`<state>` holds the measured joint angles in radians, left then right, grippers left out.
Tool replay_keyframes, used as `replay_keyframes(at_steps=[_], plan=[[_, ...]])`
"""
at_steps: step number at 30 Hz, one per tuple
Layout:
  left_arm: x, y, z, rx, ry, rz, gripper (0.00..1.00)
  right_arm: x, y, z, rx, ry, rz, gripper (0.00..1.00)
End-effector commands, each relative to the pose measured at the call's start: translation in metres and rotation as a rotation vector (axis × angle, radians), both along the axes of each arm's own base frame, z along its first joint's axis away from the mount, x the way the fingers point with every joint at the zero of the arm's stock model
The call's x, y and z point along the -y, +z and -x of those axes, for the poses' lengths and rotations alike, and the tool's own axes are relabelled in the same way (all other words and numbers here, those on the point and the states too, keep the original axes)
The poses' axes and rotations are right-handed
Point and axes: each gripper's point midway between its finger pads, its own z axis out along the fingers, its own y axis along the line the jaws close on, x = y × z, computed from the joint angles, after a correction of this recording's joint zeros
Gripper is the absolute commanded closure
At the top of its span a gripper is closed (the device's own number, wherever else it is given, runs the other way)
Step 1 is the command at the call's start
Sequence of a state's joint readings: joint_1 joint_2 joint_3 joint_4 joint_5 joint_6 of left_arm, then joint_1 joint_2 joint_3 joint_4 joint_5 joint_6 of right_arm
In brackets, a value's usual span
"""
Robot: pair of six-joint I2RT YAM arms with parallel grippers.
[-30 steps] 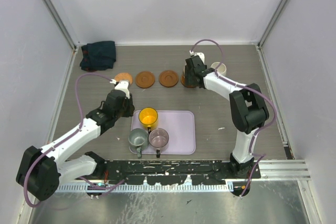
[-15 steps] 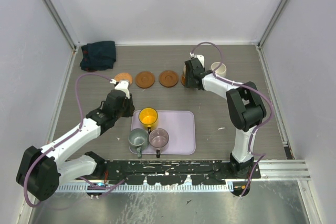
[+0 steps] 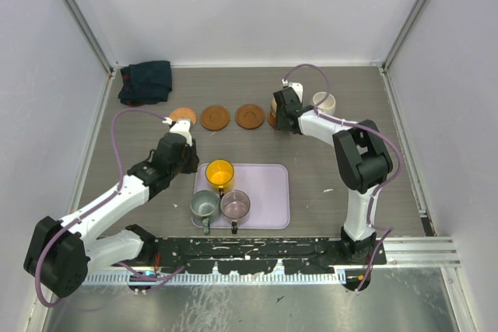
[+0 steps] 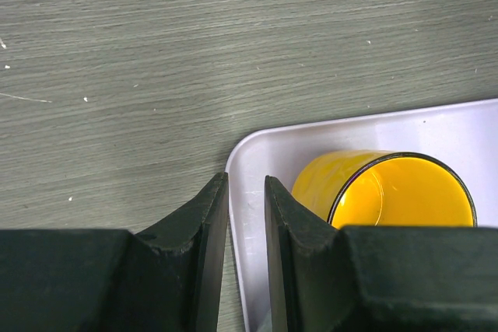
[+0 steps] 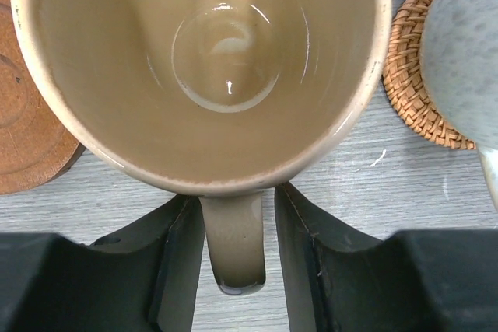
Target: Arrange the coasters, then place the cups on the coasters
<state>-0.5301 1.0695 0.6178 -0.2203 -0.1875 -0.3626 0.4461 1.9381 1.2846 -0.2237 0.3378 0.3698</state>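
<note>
My right gripper [image 3: 280, 111] [image 5: 237, 192] has its jaws on either side of the tan cup's [image 5: 210, 60] handle. The left finger touches the handle and a small gap shows at the right finger. A brown coaster [image 5: 23, 145] lies partly hidden behind this cup. The white cup [image 3: 324, 102] [image 5: 467, 44] stands on a woven coaster [image 5: 412, 91]. Three more coasters [image 3: 184, 115] [image 3: 215, 117] [image 3: 250, 116] lie in a row. The yellow cup [image 3: 220, 171] [image 4: 389, 188], grey-green cup [image 3: 204, 204] and purplish cup [image 3: 235, 203] stand on the lilac tray [image 3: 268, 192]. My left gripper [image 3: 187, 159] [image 4: 245, 180] is narrowly open over the tray's left corner [image 4: 257, 153], holding nothing.
A dark folded cloth [image 3: 146, 81] lies in the back left corner. White walls enclose the table on three sides. The left arm stretches across the left half, and the right arm reaches back along the right side.
The right gripper's jaws have closed in around the tan cup's handle, and its wrist has shifted slightly down and left. The left arm has not moved.
</note>
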Motion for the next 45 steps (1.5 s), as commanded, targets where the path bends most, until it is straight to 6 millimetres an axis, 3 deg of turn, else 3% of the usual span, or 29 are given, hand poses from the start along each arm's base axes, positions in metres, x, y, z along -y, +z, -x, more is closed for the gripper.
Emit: replay_keyframes(at_steps=[1, 11, 15, 20, 25, 30, 36, 45], plan=[[0.001, 0.008, -0.008, 0.043, 0.018, 0.016, 0.73, -0.004, 0.008, -0.010, 0.055, -0.020, -0.013, 0.55], [0.002, 0.007, -0.008, 0.041, 0.015, 0.018, 0.73, -0.003, 0.012, -0.014, 0.070, -0.023, -0.004, 0.55], [0.002, 0.007, -0.008, 0.038, 0.014, 0.020, 0.73, -0.004, 0.011, -0.015, 0.070, -0.022, -0.005, 0.60], [0.003, 0.007, -0.008, 0.039, 0.014, 0.019, 0.73, -0.004, 0.008, -0.016, 0.065, -0.018, 0.001, 0.72], [0.003, 0.007, -0.008, 0.039, 0.014, 0.020, 0.73, -0.003, 0.006, -0.016, 0.061, -0.018, 0.011, 0.97], [0.003, 0.005, -0.008, 0.034, 0.014, 0.019, 0.73, -0.001, 0.006, -0.017, 0.063, -0.006, 0.030, 0.99], [0.003, 0.004, -0.008, 0.032, 0.013, 0.019, 0.73, -0.001, 0.027, -0.024, 0.142, 0.025, 0.041, 0.99], [0.003, 0.004, -0.007, 0.032, 0.015, 0.022, 0.73, -0.002, 0.080, -0.043, 0.299, 0.052, 0.055, 0.99]])
